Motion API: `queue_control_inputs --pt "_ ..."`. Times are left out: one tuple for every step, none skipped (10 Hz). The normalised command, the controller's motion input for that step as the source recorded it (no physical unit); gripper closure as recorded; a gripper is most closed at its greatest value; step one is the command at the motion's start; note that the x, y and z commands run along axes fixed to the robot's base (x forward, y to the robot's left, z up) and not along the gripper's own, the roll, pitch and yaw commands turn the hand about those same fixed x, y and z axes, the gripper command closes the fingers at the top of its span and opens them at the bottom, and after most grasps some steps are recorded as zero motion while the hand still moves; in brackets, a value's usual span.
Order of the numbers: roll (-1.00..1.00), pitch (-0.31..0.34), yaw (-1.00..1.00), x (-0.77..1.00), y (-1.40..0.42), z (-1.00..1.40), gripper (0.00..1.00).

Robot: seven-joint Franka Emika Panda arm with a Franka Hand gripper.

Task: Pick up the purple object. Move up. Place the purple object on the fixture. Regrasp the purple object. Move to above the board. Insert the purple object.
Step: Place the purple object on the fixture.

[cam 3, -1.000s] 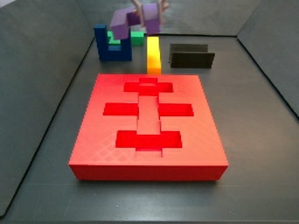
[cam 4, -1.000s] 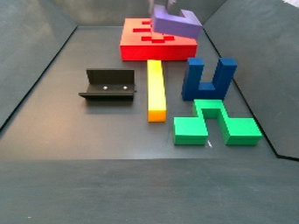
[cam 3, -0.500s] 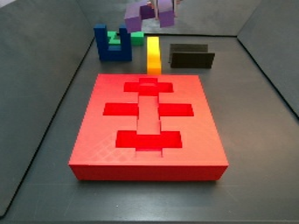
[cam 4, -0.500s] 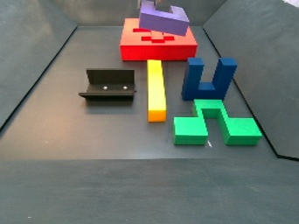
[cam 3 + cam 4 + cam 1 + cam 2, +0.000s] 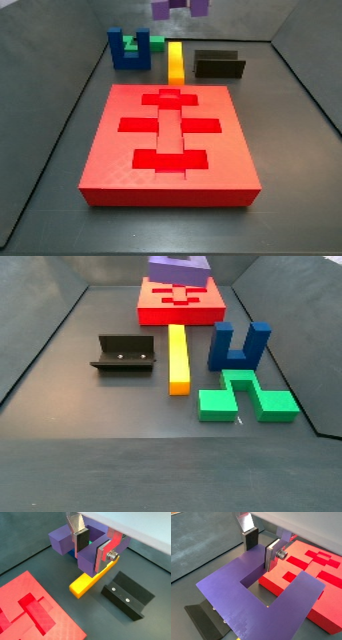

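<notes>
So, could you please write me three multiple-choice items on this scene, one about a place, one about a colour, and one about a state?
1. Where does the yellow bar lie in a side view?
A. between the fixture and the blue U-shaped block
B. on top of the board
C. inside the green block

2. What colour is the piece the tool holds?
A. green
B. purple
C. yellow

3. What state is the purple object in?
A. resting on the fixture
B. inserted in the board
C. gripped by the tool in the air

Answers:
1 A, it lies on the floor between them.
2 B, both wrist views show purple between the fingers.
3 C, it hangs clear of the floor.
</notes>
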Motion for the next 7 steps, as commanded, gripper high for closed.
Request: queue_control_inputs --pt "-0.33 0.006 -0.21 1.00 0.26 0.18 1.00" --pt "-0.44 -0.057 -0.18 0.93 0.37 0.04 1.00" --pt "-0.50 -0.046 -0.15 0.91 0.41 0.00 1.00" --pt "-0.62 0.000 -0.09 0.81 0.41 -0.01 1.00" --pt "-0.61 0.280 -0.13 0.71 0.32 -0.13 1.00" --pt "-0.44 0.534 -0.19 0.66 0.25 -0.18 1.00" --pt "-0.47 0.554 -0.19 0.64 0.24 -0.16 1.00"
